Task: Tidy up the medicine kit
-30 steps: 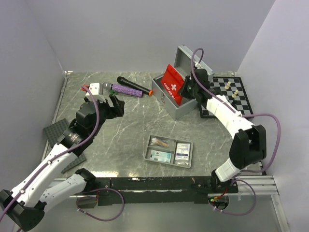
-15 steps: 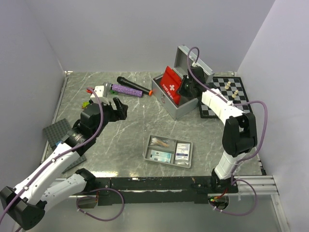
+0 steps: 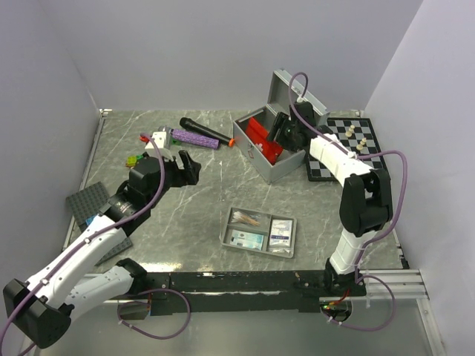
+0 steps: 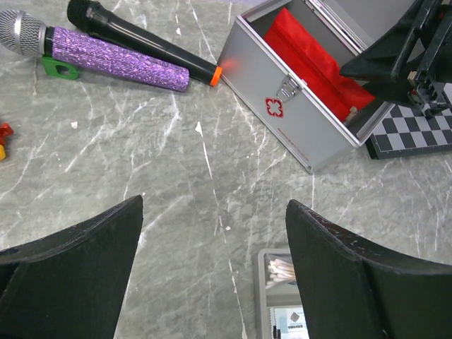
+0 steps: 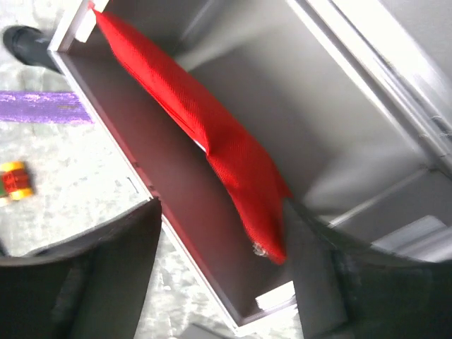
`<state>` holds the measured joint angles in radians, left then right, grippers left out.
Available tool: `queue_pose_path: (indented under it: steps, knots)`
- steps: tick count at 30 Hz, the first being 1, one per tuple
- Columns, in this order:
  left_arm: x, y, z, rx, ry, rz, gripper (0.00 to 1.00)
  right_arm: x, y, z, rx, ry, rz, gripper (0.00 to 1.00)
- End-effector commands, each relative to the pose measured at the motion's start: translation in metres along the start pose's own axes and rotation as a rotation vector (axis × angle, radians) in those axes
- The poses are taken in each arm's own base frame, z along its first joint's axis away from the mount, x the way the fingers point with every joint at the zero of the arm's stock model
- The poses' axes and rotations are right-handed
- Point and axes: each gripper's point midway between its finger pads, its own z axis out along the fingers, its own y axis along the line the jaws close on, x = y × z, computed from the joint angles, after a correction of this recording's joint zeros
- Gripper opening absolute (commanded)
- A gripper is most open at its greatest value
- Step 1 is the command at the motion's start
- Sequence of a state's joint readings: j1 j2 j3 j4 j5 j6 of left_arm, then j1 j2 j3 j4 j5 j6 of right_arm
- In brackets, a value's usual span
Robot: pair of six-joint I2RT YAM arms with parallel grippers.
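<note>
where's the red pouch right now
In the top view, the red fabric pouch lies inside the open silver-grey metal case, toward the far right, just left of the black-and-white chessboard.

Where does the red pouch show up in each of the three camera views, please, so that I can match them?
Top external: the red pouch is above and right of centre, inside the open silver case.
Left wrist: upper right, inside the case.
Right wrist: centre, slanting from upper left to lower right inside the case.
Shared landmark: the purple microphone, left of the case in every view.
</note>
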<state>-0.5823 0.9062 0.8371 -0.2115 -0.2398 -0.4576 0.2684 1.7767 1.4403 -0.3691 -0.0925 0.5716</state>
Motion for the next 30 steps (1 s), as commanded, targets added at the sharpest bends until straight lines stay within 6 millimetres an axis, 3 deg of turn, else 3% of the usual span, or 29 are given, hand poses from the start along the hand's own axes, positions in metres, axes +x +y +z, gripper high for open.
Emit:
queue_pose_path:
  steps: [1,9,15,18,20,22,25,30]
  knots:
    - [-0.004,-0.007,0.003,0.030,-0.015,-0.011,0.86,-0.044,0.006,-0.029,0.032,-0.129,-0.046,0.81]
    - [-0.001,-0.013,0.006,0.060,0.004,-0.025,0.84,-0.053,0.028,-0.064,0.031,-0.278,-0.166,0.83]
    - [0.006,-0.016,0.007,0.078,0.025,-0.040,0.84,-0.034,0.052,-0.084,-0.019,-0.384,-0.281,0.79]
    - [0.009,-0.018,0.007,0.092,0.030,-0.049,0.83,-0.027,0.063,-0.074,-0.004,-0.369,-0.347,0.77]
    - [0.010,-0.018,0.008,0.089,0.038,-0.052,0.83,-0.025,0.057,-0.064,0.041,-0.311,-0.335,0.66]
    - [0.012,-0.018,0.007,0.088,0.046,-0.054,0.83,-0.027,0.066,-0.068,-0.003,-0.319,-0.339,0.60]
    - [0.019,-0.018,0.006,0.096,0.061,-0.070,0.82,-0.008,0.077,-0.081,-0.104,-0.327,-0.354,0.61]
    - [0.045,-0.020,0.005,0.124,0.134,-0.106,0.81,0.043,0.068,-0.105,-0.143,-0.259,-0.385,0.62]
